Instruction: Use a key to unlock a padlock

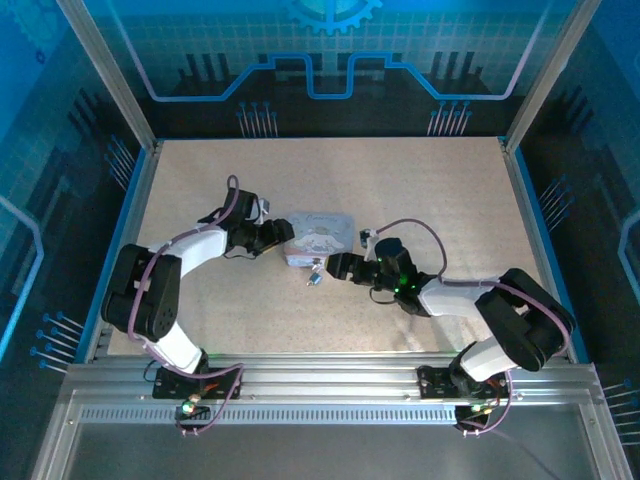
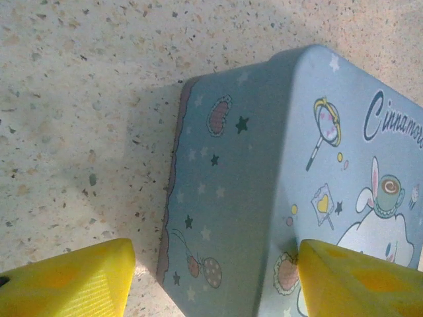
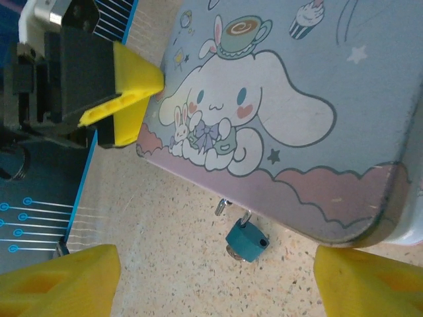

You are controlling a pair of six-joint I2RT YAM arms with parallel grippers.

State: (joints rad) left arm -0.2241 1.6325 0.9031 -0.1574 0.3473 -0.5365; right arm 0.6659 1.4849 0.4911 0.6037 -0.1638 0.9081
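L claw (image 1: 283, 235) jaws apart, straddling tin (image 1: 325, 232) left end. R claw (image 1: 334, 266) jaws apart, aimed at padlock (image 3: 246, 241). Padlock on table (image 1: 450, 200), at tin's near edge.

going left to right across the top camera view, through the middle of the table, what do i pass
left tool → tin box → padlock → right tool.
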